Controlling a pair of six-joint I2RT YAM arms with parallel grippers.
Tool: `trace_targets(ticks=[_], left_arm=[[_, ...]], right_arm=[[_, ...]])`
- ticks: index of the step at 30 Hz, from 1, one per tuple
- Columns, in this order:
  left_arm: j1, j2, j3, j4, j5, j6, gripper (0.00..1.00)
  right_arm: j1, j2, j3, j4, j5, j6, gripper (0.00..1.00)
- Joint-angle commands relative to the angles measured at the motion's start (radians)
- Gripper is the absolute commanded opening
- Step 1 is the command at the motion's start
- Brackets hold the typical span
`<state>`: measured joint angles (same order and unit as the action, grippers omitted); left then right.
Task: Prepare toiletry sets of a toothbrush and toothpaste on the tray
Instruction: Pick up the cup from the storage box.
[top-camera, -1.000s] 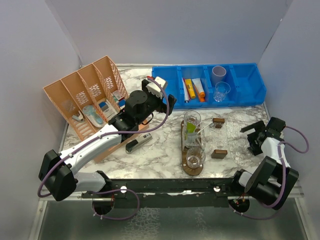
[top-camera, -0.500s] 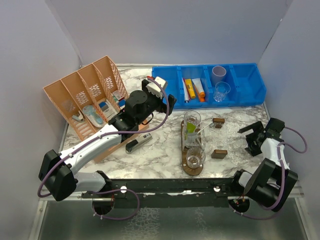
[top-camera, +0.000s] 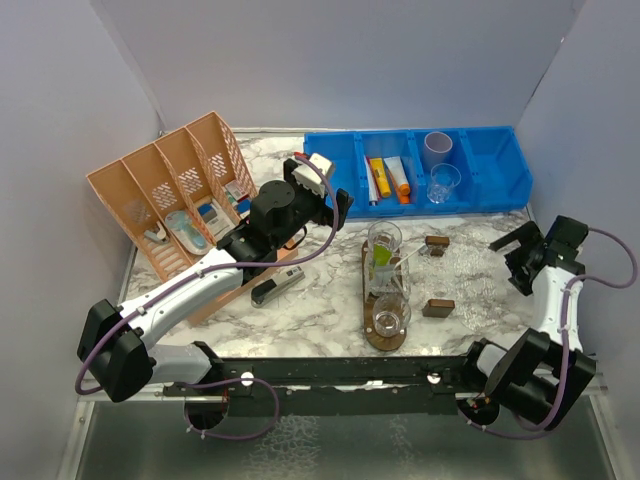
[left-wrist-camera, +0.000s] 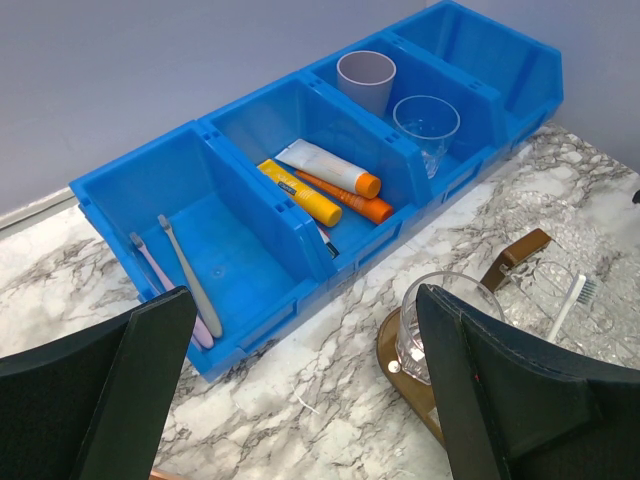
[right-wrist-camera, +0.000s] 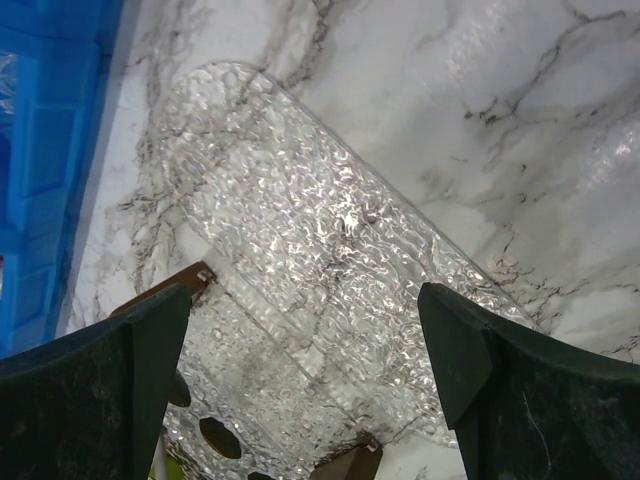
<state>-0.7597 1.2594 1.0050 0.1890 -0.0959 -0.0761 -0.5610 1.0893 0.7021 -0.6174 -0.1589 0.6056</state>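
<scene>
Left jaws, spread and empty, hover before the blue compartmented plastic bin, likely to fetch supplies for the clear plastic tumblers on the dark brown wooden oblong tray lying between them and the likewise spread right jaws.

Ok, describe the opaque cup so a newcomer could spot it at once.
Start at the long blue bin at the back. Its third compartment from the left holds two cups. The opaque cup is the rear one, pale lilac-grey; the clear tumbler stands before it.
</scene>
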Motion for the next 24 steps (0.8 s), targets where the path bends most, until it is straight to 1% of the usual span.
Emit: trace_targets(ticks=[1, 11, 18, 24], left_arm=[[-0.004, -0.001, 0.024, -0.007, 0.018, -0.009, 0.95], [-0.004, 0.012, 0.029, -0.015, 0.023, -0.021, 0.95], [-0.003, 0.029, 0.03, -0.025, -0.021, 0.011, 0.98], [-0.003, 0.019, 0.028, -0.026, -0.054, 0.021, 0.99]], right_arm=[[0.015, -0.019, 0.065, -0.013, -0.03, -0.056, 0.98], [0.039, -0.012, 0.104, 0.029, -0.198, -0.061, 0.99], [0.056, -0.023, 0.132, 0.077, -0.383, -0.148, 0.99], [0.115, -0.036, 0.191, 0.094, -0.49, -0.216, 0.99]])
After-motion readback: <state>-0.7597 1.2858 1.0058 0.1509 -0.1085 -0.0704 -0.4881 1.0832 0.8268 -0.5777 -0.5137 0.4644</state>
